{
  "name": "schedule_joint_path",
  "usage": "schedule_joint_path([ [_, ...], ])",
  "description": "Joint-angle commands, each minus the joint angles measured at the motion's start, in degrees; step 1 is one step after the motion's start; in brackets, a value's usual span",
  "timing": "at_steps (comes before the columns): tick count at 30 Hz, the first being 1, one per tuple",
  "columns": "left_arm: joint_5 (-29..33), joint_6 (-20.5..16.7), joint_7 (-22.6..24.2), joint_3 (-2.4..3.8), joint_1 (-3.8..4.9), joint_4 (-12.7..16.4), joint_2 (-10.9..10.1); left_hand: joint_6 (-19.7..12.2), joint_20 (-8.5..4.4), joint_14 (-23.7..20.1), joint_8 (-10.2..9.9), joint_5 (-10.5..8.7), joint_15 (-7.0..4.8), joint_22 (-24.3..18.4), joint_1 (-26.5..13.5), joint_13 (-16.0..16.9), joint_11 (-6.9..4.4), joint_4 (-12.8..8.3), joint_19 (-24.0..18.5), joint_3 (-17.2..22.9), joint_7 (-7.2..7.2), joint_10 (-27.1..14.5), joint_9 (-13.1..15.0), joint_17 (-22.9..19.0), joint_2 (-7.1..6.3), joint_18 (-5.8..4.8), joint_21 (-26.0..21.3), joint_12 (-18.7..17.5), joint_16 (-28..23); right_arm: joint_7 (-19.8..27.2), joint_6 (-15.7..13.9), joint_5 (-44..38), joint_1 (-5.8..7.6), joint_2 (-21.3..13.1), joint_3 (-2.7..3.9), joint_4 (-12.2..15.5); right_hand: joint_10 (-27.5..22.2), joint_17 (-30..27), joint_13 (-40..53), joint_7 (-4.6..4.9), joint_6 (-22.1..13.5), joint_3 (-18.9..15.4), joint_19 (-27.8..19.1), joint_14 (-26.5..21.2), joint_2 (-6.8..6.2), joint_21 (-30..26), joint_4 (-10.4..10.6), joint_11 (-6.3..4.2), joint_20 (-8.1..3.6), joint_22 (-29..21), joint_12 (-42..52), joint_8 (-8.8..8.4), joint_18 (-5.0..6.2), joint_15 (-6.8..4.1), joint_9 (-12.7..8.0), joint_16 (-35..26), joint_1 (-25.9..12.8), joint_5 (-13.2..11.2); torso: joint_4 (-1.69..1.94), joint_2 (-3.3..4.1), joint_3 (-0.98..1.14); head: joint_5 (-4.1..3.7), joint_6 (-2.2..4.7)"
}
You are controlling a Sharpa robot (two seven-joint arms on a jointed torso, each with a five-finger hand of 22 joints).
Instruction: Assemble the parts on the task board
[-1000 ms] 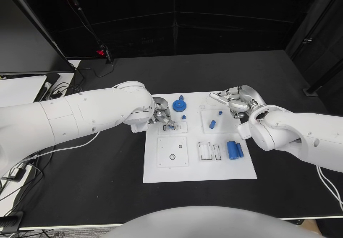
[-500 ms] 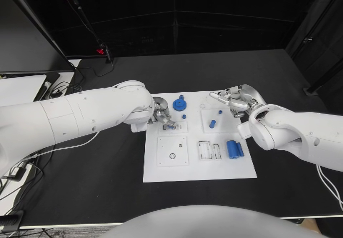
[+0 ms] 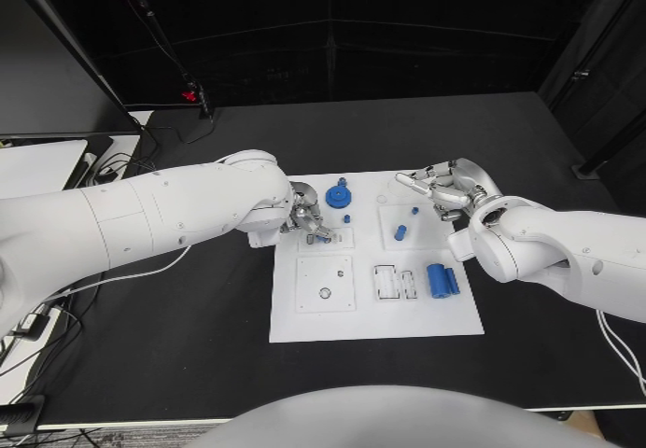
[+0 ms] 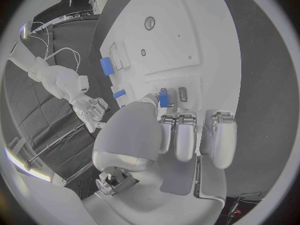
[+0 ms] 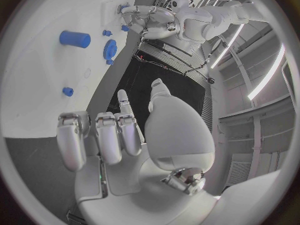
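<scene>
You see a matt black counter (image 3: pixel 189 355) whose surface takes almost no shine. On it, at the frame's centre, the task board (image 3: pixel 444 322) looks like smooth white plastic with a flat, dull finish. The blue parts, such as the gear (image 3: pixel 340 197) near its upper edge and the cylinder (image 3: pixel 436 280) lower right, look like smooth matt plastic. The left hand (image 4: pixel 187 135) and right hand (image 5: pixel 106 140) show brushed silver metal with a satin sheen.
</scene>
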Motion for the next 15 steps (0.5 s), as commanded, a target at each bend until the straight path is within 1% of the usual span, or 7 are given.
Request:
schedule_joint_path([
  [1,-0.2,1.3,-0.5,0.0,-0.04,-0.1,0.2,1.3,0.29,5.9,0.0,0.06,0.27,15.1,1.0,14.9,0.09,-3.0,6.0,3.5,-1.16,6.4,0.0,15.1,1.8,-0.36,0.2,-0.3,0.0,0.6,0.5,0.1,0.06,0.0,0.02,0.2,6.1,15.1,15.1,-0.09,-0.5,-0.5,6.0,5.9,0.18,0.2,-0.1,0.14,0.01,15.1,0.1,0.41,-0.41,-0.05,0.0,0.1,-0.4,0.5,-0.01,-0.03,0.02,0.04,-0.03],
  [5,-0.2,1.9,-0.8,0.0,-0.07,-0.3,0.2,1.3,0.3,5.9,0.0,0.05,0.28,15.1,1.0,14.9,0.09,-3.0,6.0,3.5,-1.16,6.4,0.1,15.1,1.8,-0.36,0.2,-0.3,0.0,0.6,0.5,0.2,0.06,0.0,0.02,0.3,6.1,15.1,15.1,-0.08,-0.5,-0.6,6.0,5.9,0.15,0.2,-0.1,0.15,0.03,15.1,0.1,0.46,-0.41,-0.03,0.0,0.1,-0.5,0.6,0.08,0.01,0.07,-0.07,-0.03],
  [13,-0.2,2.3,-1.1,0.0,-0.13,-0.4,0.3,1.3,0.3,5.9,0.0,0.04,0.28,15.1,0.9,14.9,0.09,-3.0,6.0,3.5,-1.17,6.4,0.1,15.1,1.81,-0.36,0.2,-0.3,0.0,0.6,0.5,0.3,0.06,0.0,0.02,0.2,6.1,15.1,15.1,-0.08,-0.5,-0.6,6.0,5.9,0.15,0.2,-0.1,0.15,0.03,15.1,0.1,0.46,-0.41,-0.03,0.0,0.1,-0.5,0.6,0.02,0.01,-0.01,-0.12,-0.03],
  [15,-0.2,2.3,-1.1,0.0,-0.15,-0.5,0.4,1.3,0.3,5.9,0.0,0.04,0.28,15.1,0.9,14.9,0.09,-3.0,6.0,3.5,-1.17,6.4,0.1,15.1,1.81,-0.36,0.2,-0.3,0.0,0.6,0.5,0.3,0.06,-0.1,0.02,0.2,6.1,15.1,15.1,-0.08,-0.5,-0.6,6.0,5.9,0.15,0.2,-0.1,0.15,0.03,15.1,0.1,0.46,-0.41,-0.03,0.0,0.1,-0.5,0.6,0.0,-0.01,0.0,-0.13,-0.04],
])
